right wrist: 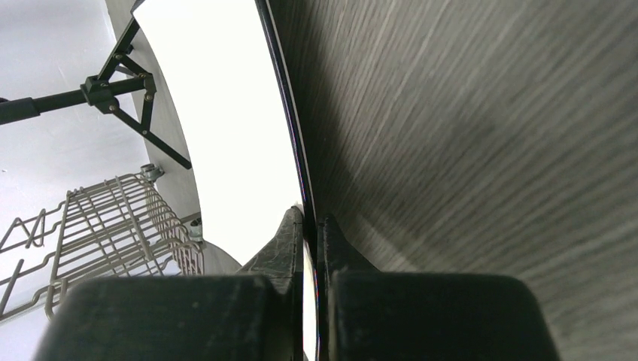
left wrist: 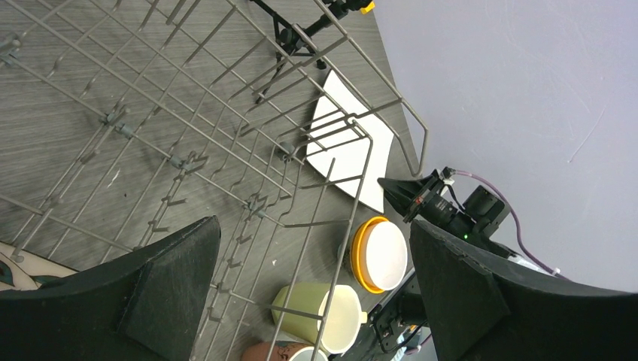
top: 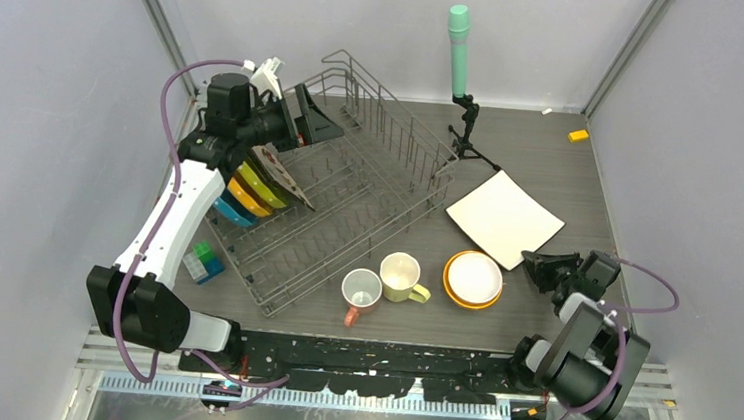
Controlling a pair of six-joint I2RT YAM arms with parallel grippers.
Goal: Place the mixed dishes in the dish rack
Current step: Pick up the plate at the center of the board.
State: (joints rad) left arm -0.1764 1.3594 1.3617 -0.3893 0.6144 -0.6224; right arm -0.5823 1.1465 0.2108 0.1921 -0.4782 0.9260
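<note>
**Step in hand:** pick-up of the white plate (top: 503, 217).

**Layout, near to far:**
- Nearest the bases, two mugs (top: 401, 277) and a stacked bowl (top: 473, 278) stand on the table (top: 571, 176), not yet loaded.
- Just beyond, the right gripper (top: 536, 266) is at the plate's near-right corner. The plate lies flat on the table, outside the rack (top: 360, 184).
- Further left, round plates (top: 249, 197) stand on edge in the rack's left end.
- The left gripper (top: 315, 120) hangs over the rack's far-left side, fingers spread wide, holding nothing.

**Next move, as judged:** open the right gripper, letting go of the rim with the plate still on the table, then grip again. The hold is on the rim only, so slippage is the risk.

**View differences:**
- The right wrist view alone shows the fingers pressed together on the plate's thin edge. Overhead, that contact is too small to confirm.
- The left wrist view shows bare tines beneath the left gripper.
- Only the overhead view gives the whole layout.
</note>
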